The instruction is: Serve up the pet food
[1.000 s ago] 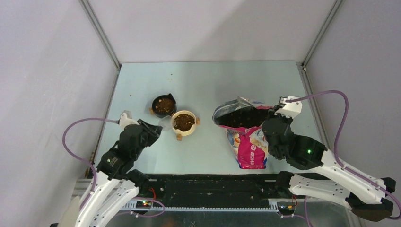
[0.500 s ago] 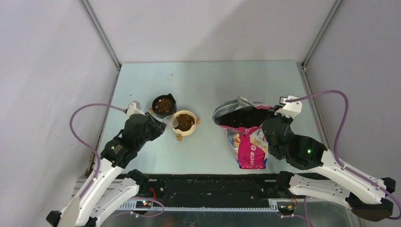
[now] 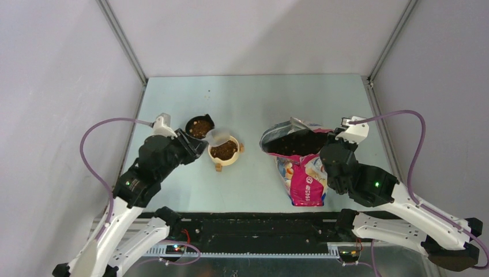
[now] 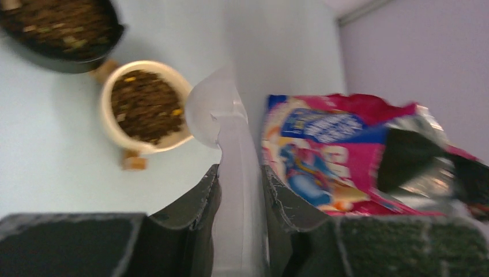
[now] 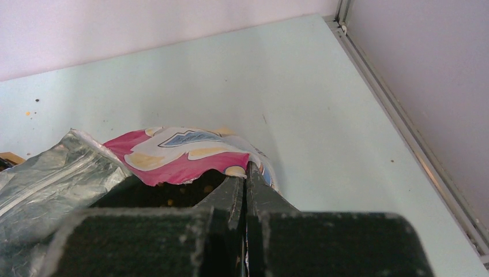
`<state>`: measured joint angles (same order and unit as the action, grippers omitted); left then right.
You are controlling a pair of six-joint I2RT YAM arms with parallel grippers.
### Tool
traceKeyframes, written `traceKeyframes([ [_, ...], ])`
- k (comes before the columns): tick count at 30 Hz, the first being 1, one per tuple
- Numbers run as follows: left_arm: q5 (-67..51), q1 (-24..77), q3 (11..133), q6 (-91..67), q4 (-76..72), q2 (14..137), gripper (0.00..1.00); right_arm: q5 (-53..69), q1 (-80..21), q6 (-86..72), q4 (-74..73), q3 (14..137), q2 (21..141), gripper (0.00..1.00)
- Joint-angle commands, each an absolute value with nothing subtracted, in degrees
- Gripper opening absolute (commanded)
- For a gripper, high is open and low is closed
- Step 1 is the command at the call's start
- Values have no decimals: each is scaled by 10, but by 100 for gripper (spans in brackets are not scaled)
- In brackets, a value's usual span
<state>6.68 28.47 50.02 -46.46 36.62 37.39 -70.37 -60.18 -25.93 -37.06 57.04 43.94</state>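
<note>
Pet food, dark brown kibble, fills a cream bowl (image 3: 224,150) and a black bowl (image 3: 199,127) left of centre. Both also show in the left wrist view, cream (image 4: 144,106) and black (image 4: 57,23). My left gripper (image 3: 195,145) (image 4: 239,170) is shut on the handle of a clear plastic scoop (image 3: 217,137) (image 4: 209,109). The scoop's cup hangs over the cream bowl's far rim, and no kibble shows in it. My right gripper (image 3: 333,138) (image 5: 247,173) is shut on the rim of the open blue-and-pink bag (image 3: 304,164) (image 5: 179,151), holding its mouth open.
The bag (image 4: 328,150) lies to the right of the bowls with its dark mouth facing up. Grey walls and metal frame rails (image 3: 375,69) close in the pale table on three sides. A few crumbs lie on the table.
My left arm has moved forward and right with the scoop, from beside the cream bowl to over its far rim. The right arm and the bag have not moved.
</note>
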Motion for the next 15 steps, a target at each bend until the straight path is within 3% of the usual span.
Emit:
traceKeyframes([
  [1, -65, 282, 514, -450, 227, 335, 0, -730, -597, -274, -316, 597, 430, 0],
  [10, -292, 282, 511, -537, 33, 381, 0, -721, -594, -273, -314, 596, 435, 0],
  [15, -368, 285, 534, -567, 44, 460, 0, -705, -587, -272, -313, 596, 442, 0],
])
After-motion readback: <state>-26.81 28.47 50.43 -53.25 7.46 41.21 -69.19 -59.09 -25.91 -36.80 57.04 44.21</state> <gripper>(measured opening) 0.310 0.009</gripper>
